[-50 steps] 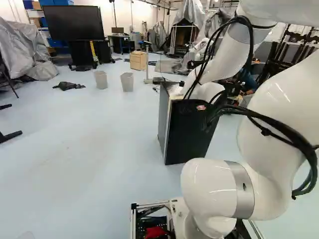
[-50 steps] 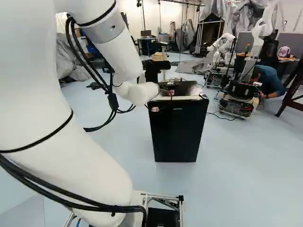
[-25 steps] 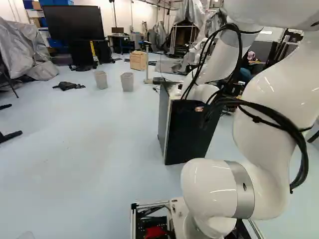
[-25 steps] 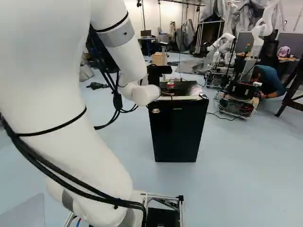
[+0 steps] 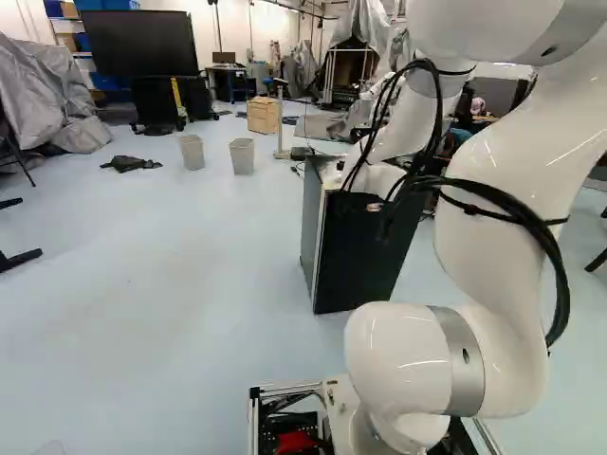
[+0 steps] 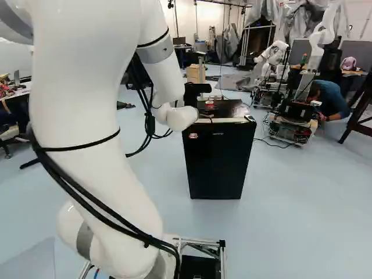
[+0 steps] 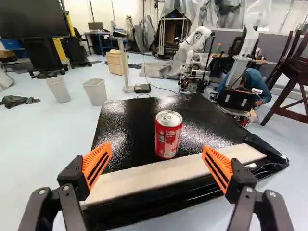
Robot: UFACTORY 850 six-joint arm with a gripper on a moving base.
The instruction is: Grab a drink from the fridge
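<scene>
Red can (image 7: 168,137) upright on top of the black fridge (image 6: 218,163), twelve o'clock from the claw (image 6: 197,89). Claw's spread wide.

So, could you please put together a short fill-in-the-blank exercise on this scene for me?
1. The red can stands upright on ____ of the black fridge.
2. The gripper is ____, not shut.
3. The gripper's pads are ____ in colour.
4. In the left base view, ____ pale bins stand on the floor.

Missing words: top; open; orange; two.
</scene>
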